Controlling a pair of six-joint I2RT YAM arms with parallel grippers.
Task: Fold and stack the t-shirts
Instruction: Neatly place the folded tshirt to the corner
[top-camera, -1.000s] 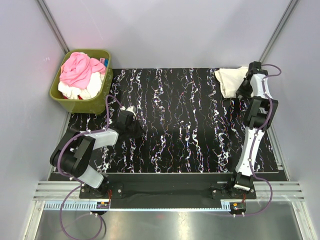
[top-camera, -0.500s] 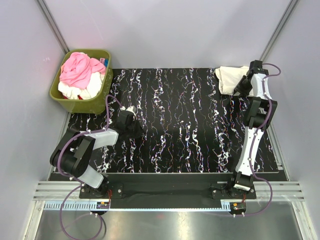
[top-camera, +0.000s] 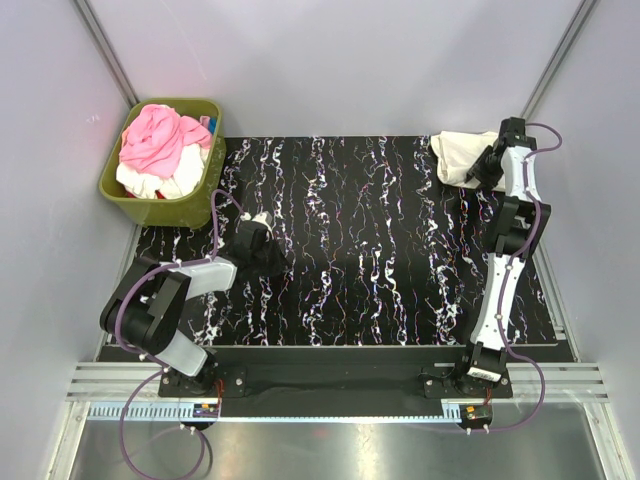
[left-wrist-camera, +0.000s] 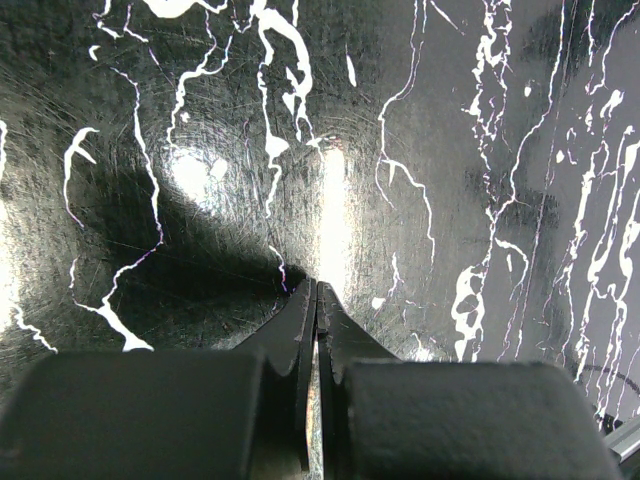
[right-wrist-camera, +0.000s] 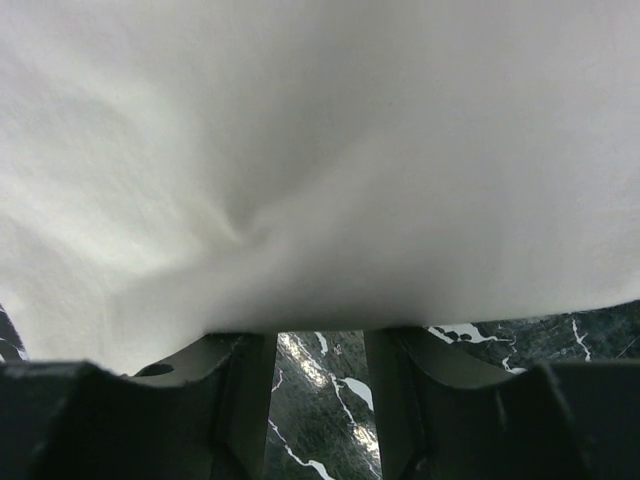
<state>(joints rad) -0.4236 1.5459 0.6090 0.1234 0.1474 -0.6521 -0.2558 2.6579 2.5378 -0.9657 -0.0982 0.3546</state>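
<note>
A cream t-shirt (top-camera: 456, 156) lies bunched at the back right corner of the black marbled table (top-camera: 370, 230). My right gripper (top-camera: 482, 172) is at its right edge. In the right wrist view the cream t-shirt (right-wrist-camera: 320, 160) fills the upper frame and drapes over my right gripper (right-wrist-camera: 320, 335); its jaws stand apart with bare table between them and their tips are hidden under the cloth. My left gripper (top-camera: 278, 262) rests low on the table at the left, shut and empty, as the left wrist view (left-wrist-camera: 316, 292) shows.
A green bin (top-camera: 160, 197) stands at the back left corner, holding a pink t-shirt (top-camera: 155, 138) on top of a white one (top-camera: 150, 183). Grey walls enclose the table on three sides.
My right wrist has shifted slightly toward the back, and the cream t-shirt's near edge has drawn back with it. The left arm has not moved.
</note>
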